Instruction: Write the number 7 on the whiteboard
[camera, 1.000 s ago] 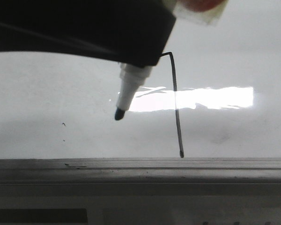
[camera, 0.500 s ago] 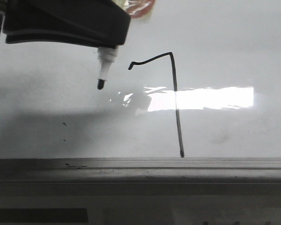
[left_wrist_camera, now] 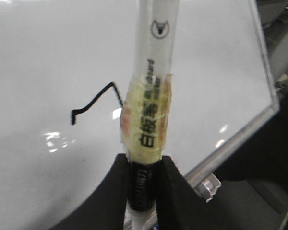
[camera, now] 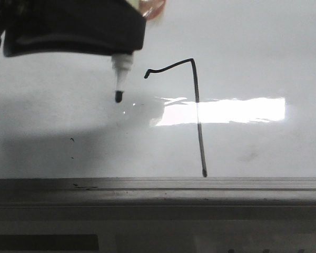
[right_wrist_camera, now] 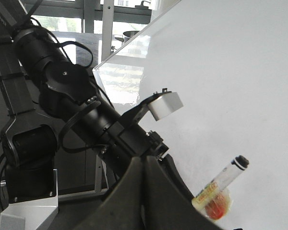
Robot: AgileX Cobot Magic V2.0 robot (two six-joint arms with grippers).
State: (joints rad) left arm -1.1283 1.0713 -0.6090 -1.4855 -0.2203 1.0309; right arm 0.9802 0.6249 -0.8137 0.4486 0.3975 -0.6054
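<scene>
The whiteboard [camera: 263, 58] fills the front view, with a grey metal frame along its bottom edge. The number 7 [camera: 197, 105] is drawn on it in thin black line: a wavy top stroke with a small left hook and a long stem down to the frame. Part of its top stroke shows in the left wrist view [left_wrist_camera: 93, 100]. My left gripper [left_wrist_camera: 144, 189] is shut on a white marker [left_wrist_camera: 151, 96] wrapped in yellow tape. The marker's black tip [camera: 118, 96] hangs off the board, left of the 7's hook. My right gripper [right_wrist_camera: 143, 191] is shut and empty, off the board's edge.
A bright rectangular glare [camera: 226, 110] lies across the board. Small black specks [camera: 72, 140] sit at lower left. The left arm [right_wrist_camera: 86, 115] and the marker [right_wrist_camera: 221, 184] show in the right wrist view, with a window behind.
My left gripper moved up and left with the marker, uncovering the 7's top stroke. In the last half second it barely moved.
</scene>
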